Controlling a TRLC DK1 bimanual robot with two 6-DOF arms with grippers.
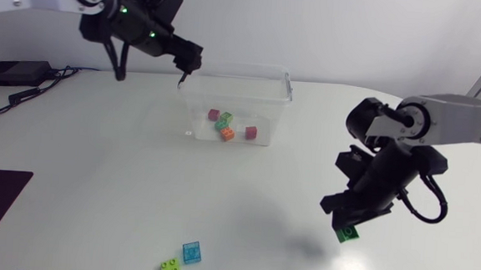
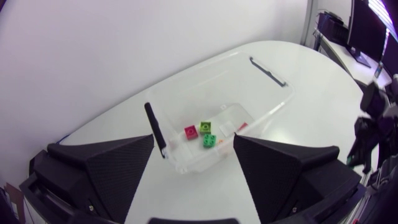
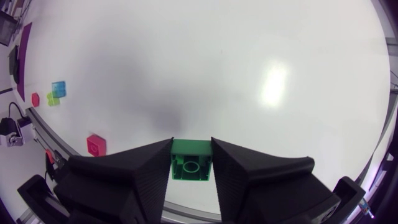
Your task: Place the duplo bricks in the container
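The right gripper [image 3: 191, 144] was clamped on a green duplo brick [image 3: 191, 167], held above the desk [image 1: 97, 160] and well apart from the clear container [image 1: 287, 88]. The left gripper [image 2: 194, 140] hung over one end of the container, fingers spread with nothing between them. A few bricks [image 1: 226, 127] lay inside. A blue brick [image 1: 191, 252] and a lime brick [image 1: 171, 269] sat close together on the desk.
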